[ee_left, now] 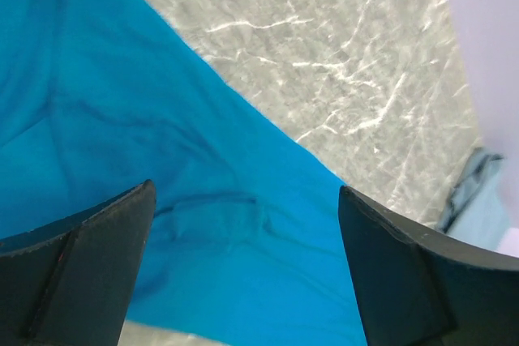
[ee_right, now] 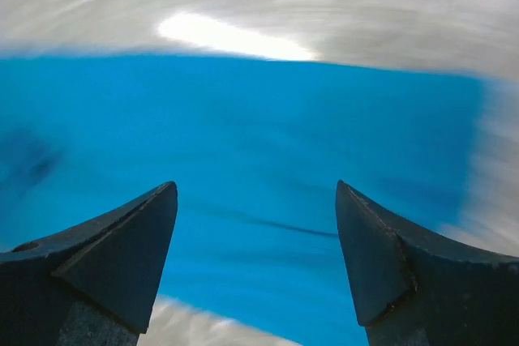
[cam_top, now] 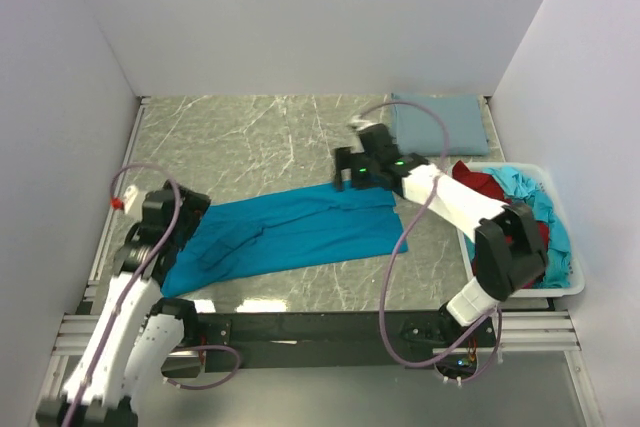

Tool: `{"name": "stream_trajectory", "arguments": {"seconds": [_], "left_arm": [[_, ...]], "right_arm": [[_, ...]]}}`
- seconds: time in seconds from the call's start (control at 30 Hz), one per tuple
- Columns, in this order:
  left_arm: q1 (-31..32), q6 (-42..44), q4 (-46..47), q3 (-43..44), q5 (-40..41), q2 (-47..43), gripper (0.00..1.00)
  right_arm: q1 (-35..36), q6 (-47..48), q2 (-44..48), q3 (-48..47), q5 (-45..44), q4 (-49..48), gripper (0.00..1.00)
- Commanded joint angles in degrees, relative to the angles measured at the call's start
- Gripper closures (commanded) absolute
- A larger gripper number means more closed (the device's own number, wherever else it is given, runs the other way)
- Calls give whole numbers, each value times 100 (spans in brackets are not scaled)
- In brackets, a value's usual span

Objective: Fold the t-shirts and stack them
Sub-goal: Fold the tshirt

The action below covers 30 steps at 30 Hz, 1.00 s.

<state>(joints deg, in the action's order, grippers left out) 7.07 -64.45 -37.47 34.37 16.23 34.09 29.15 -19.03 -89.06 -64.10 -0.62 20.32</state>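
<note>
A bright teal-blue t-shirt (cam_top: 290, 232) lies folded into a long strip across the marble table (cam_top: 250, 142). My left gripper (cam_top: 190, 215) is open above the strip's left end; its view shows the shirt (ee_left: 162, 168) between both fingers. My right gripper (cam_top: 345, 182) is open over the strip's far right edge, and the shirt (ee_right: 243, 160) fills its blurred view. A folded grey-blue t-shirt (cam_top: 440, 125) lies at the back right. Dark red (cam_top: 478, 185) and light turquoise (cam_top: 545, 217) shirts sit in the white bin (cam_top: 572, 289).
The white bin stands at the right edge of the table. White walls close in the left, back and right sides. The black rail (cam_top: 320, 327) with the arm bases runs along the near edge.
</note>
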Motion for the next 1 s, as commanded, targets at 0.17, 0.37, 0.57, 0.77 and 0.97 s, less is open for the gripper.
{"name": "stream_trajectory", "arguments": {"seconds": [0.17, 0.37, 0.57, 0.77, 0.97], "left_arm": [[-845, 643, 2601, 290, -1759, 2522, 1], [-1506, 828, 3236, 1, -2369, 3455, 1], [-1884, 916, 3703, -317, -2888, 3991, 1], [-2192, 1057, 4011, -501, -3258, 4449, 1], [-2263, 1153, 4003, -545, -3249, 4598, 1]], "right_arm": [[1400, 848, -1964, -1875, 3489, -845, 15], [1884, 813, -3494, -3336, 4105, -695, 14], [2103, 830, -4663, -4611, 4343, -256, 14], [2332, 1023, -4525, -4244, 4544, -344, 15], [2429, 1094, -3647, -2829, 4589, -976, 15]]}}
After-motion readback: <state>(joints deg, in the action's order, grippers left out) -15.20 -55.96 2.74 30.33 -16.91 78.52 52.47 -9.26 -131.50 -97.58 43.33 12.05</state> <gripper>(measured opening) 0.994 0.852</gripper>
